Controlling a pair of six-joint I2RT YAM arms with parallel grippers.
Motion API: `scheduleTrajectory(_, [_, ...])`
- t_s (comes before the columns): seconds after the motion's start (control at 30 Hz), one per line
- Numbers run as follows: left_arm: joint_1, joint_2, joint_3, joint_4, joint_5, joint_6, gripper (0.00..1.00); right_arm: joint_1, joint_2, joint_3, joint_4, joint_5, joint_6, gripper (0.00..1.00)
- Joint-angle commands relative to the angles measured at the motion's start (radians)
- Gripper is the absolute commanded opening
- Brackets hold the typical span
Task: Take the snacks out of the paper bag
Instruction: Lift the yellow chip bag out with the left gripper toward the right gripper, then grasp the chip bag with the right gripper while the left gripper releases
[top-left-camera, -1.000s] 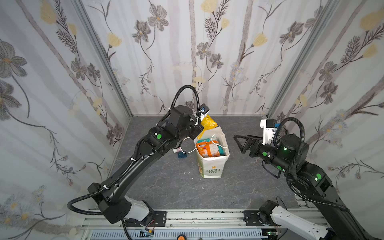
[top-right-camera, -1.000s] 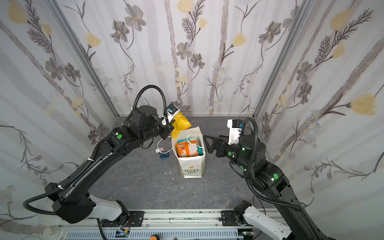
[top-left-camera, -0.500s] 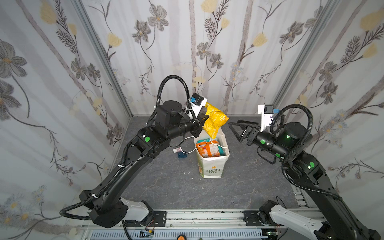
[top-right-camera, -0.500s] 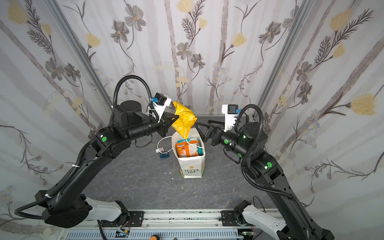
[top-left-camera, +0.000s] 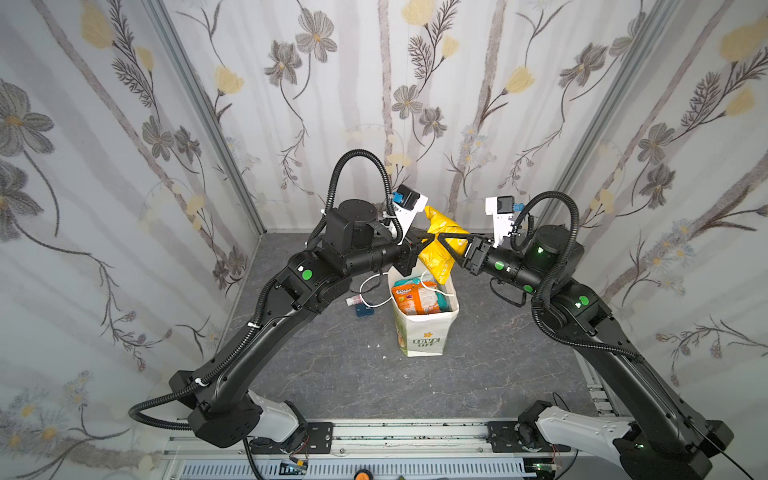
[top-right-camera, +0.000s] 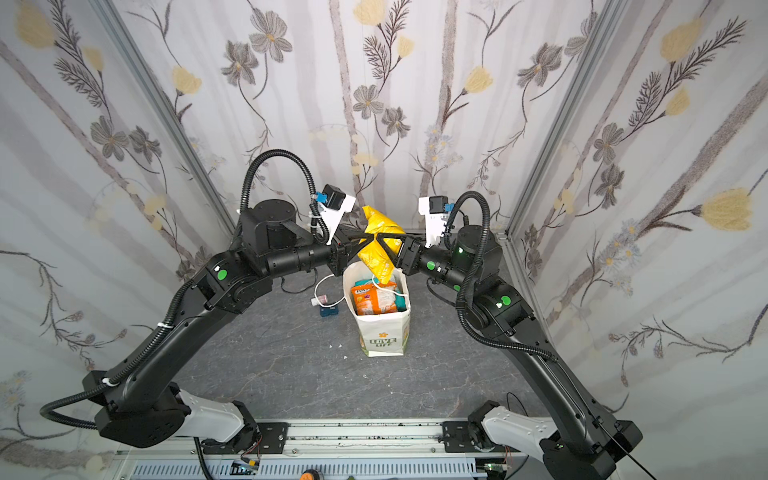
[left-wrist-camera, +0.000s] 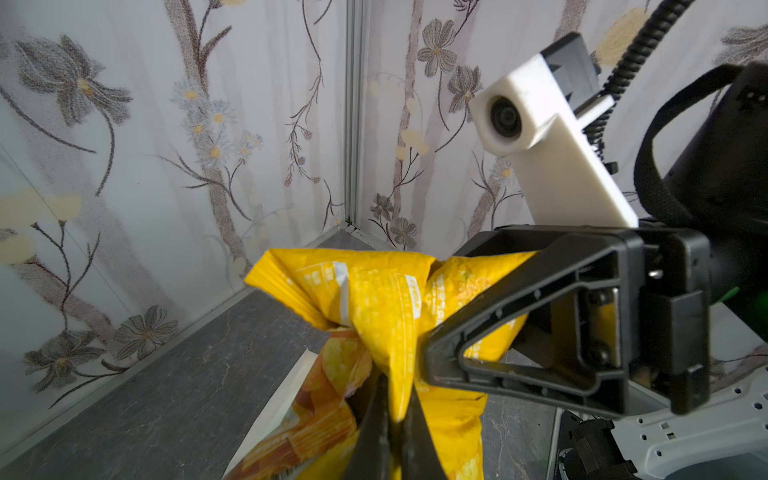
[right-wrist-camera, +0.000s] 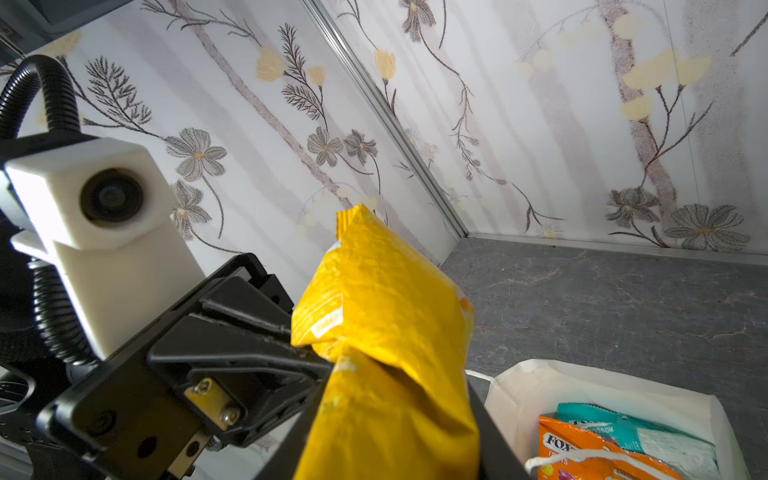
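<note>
- Above the paper bag's (top-left-camera: 419, 340) open mouth hangs the yellow packet (top-left-camera: 441, 255), its crumpled fold clamped tight in the left gripper (top-left-camera: 429, 237).
- The right gripper (top-left-camera: 440, 238) has narrowed onto the same foil.
- It is likely light, crinkly and slippery, so gripping a gathered fold looks safest.
- An orange packet (top-left-camera: 415, 300) and a teal packet (top-left-camera: 444, 303) show inside the bag; anything deeper is hidden.

A small dark blue box (top-left-camera: 365, 311) lies on the grey worktop (top-left-camera: 332, 374), a tiny white-and-red item (top-left-camera: 353, 300) just beside it. Floral walls (top-left-camera: 457, 83) surround them.
</note>
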Motion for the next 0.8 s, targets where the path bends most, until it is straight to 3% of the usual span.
scheduleTrajectory(0.0, [0.001,0.004,0.011,0.03,-0.028,-0.004,0.0,0.002,-0.002,-0.012,0.065,-0.026,0.025,0.25])
scheduleTrajectory(0.07, [0.0,0.003,0.012,0.033,-0.03,-0.006,0.04,0.001,-0.004,-0.012,0.065,-0.021,0.028,0.18])
scheduleTrajectory(0.27, [-0.001,-0.032,-0.005,0.039,-0.039,-0.004,0.36,-0.016,-0.014,-0.012,0.065,0.014,0.035,0.08])
scheduleTrajectory(0.4, [-0.001,-0.085,-0.041,0.044,-0.05,-0.011,0.5,-0.066,-0.018,-0.001,0.076,0.017,0.056,0.04])
scheduleTrajectory(0.6, [-0.001,-0.21,-0.149,0.099,0.004,-0.094,0.66,-0.241,0.012,0.003,0.174,-0.071,0.144,0.03])
scheduleTrajectory(0.77, [-0.003,-0.294,-0.237,0.104,0.015,-0.163,0.86,-0.401,0.094,0.002,0.262,-0.138,0.217,0.03])
